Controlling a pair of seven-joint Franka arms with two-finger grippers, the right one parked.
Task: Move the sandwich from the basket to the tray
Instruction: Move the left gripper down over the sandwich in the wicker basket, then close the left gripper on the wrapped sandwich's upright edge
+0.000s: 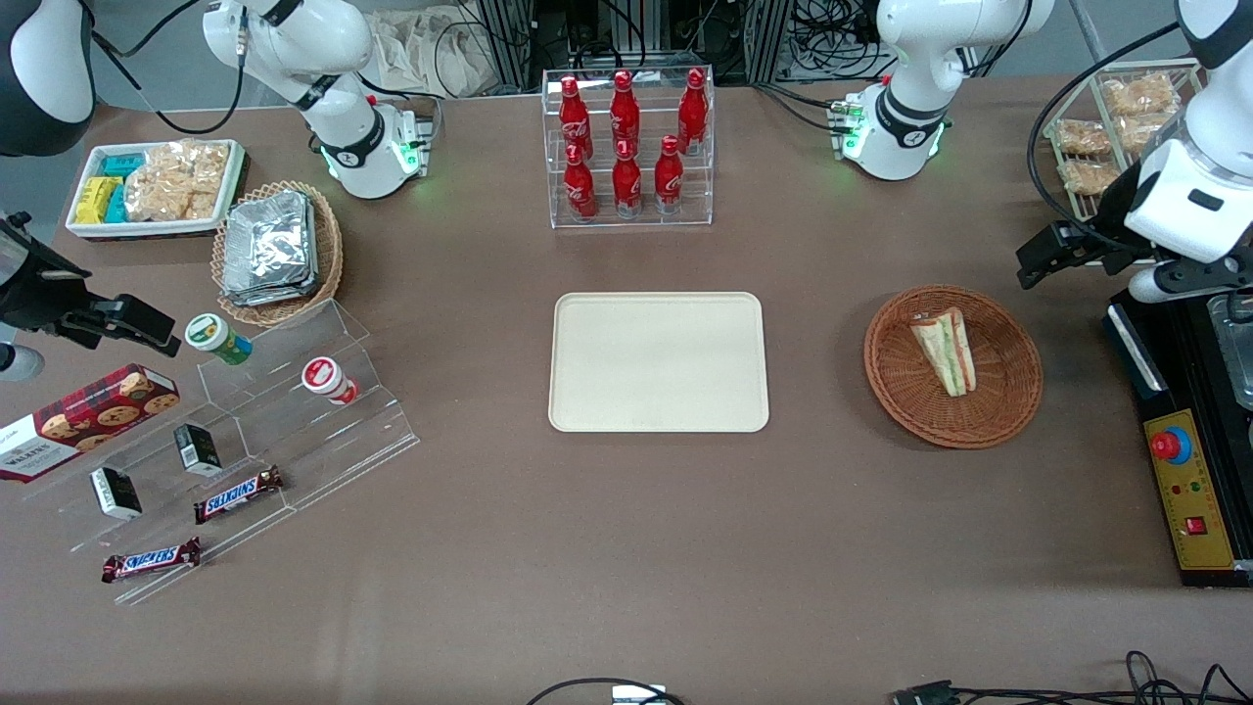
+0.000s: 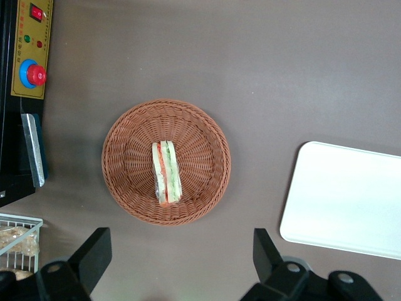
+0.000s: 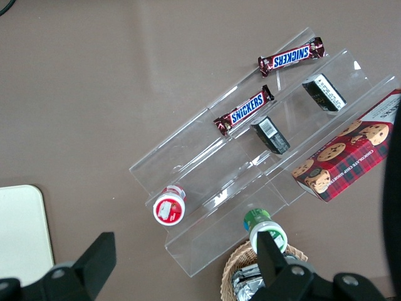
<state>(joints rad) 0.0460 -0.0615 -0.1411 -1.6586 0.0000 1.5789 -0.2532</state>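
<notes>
— Where does your sandwich lie, and where is your gripper to it?

— Your sandwich point(image 1: 945, 351) lies on its side inside the round brown wicker basket point(image 1: 1008, 411), toward the working arm's end of the table, its green and red-orange layers showing along the cut edge. Your gripper point(image 2: 178, 254) hangs above the table, apart from the basket and touching nothing; in the wrist view the whole basket point(image 2: 125, 188) and the sandwich point(image 2: 166, 172) sit clear of the two dark fingers point(image 2: 94, 251).

— Is it clenched?

— No. The fingers stand spread wide, with bare tabletop between them and nothing held.

— And the tray?

— Your cream tray point(image 1: 658, 361) lies flat at the middle of the table, well apart from the basket (roughly level with it from the front camera). Nothing rests on it.

— What lies farther off?

— Farther from the front camera than the tray stands a clear rack of red Coca-Cola bottles point(image 1: 626, 137). Toward the parked arm's end you have two Snickers bars point(image 1: 238, 493) on clear steps, and a tan basket of foil packs point(image 1: 269, 247).
</notes>
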